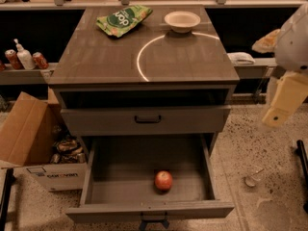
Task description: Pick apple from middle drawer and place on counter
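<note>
The red apple [163, 180] lies on the grey floor of the open middle drawer [125, 162], a little right of centre and near the front. The drawer is pulled out below a closed drawer front [192, 120] with a slim black handle. The glossy grey-brown counter [106, 57] above shows a curved light reflection. My gripper [281, 105], a cream-coloured part under a white arm, hangs at the right edge of the camera view, to the right of the cabinet and well above and right of the apple. It holds nothing that I can see.
A white bowl [182, 20] and a green snack bag [124, 19] sit at the back of the counter. An open cardboard box [29, 134] with packets stands on the floor to the left. Cans and a bottle [24, 59] stand on a low shelf behind it.
</note>
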Motion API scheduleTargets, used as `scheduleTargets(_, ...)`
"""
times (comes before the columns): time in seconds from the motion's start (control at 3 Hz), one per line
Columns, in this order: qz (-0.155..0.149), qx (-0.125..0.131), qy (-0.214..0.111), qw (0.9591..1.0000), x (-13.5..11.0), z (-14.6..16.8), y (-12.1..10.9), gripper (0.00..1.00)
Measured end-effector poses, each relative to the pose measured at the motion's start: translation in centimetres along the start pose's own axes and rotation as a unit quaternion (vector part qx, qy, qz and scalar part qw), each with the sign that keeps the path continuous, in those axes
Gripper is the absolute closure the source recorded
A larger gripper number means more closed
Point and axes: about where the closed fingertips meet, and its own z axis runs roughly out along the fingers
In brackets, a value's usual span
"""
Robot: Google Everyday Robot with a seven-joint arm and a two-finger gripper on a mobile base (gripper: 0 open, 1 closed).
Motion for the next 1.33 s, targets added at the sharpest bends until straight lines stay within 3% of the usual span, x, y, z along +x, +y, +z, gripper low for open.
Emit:
scheduleTargets(0.33, -0.016, -0.037, -0.094, 0.9947, 0.6, 5.9, 1.3, 0.00)
scheduleTargets(0.67, -0.017, -0.074, -0.190, 0.9788, 0.0, 10.6, 2.8, 0.00)
scheduleTargets(1.0, -0.019, -0.078, -0.206, 0.9752, -0.7, 10.4, 2.9, 0.00)
scheduleTargets(1.33, -0.019, -0.078, -0.206, 0.9753, -0.7, 10.5, 2.9, 0.00)
